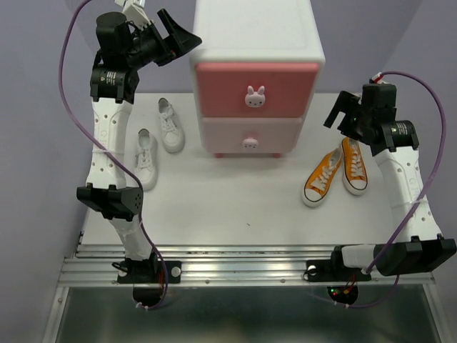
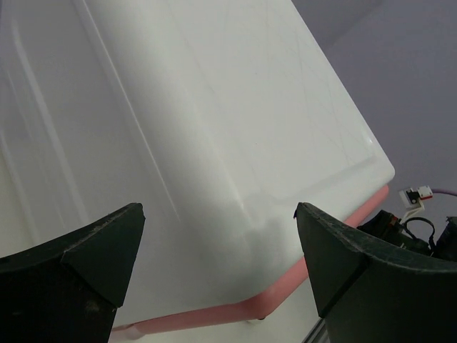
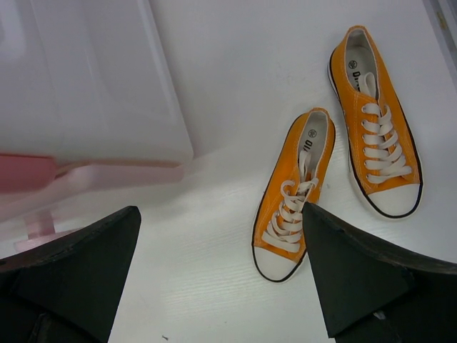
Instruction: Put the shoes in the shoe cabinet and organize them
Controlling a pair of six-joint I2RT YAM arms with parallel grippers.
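– Orange sneakers lie on the table right of the shoe cabinet; only the right wrist view shows their insole print, perhaps starting with "O", unreadable.
– White sneakers?
– Overhead view only, left of it. Left gripper, high by the cabinet top, and right gripper stand wide, empty.

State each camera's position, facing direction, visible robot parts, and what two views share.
Top external: above, behind the bases, looking down on cabinet, white shoes, orange shoes; both arms show.
Left wrist: beside the cabinet, facing its white shell; open jaws show.
Right wrist: above the orange shoes, looking down; open jaws show.
Shared: orange shoes, top and right.
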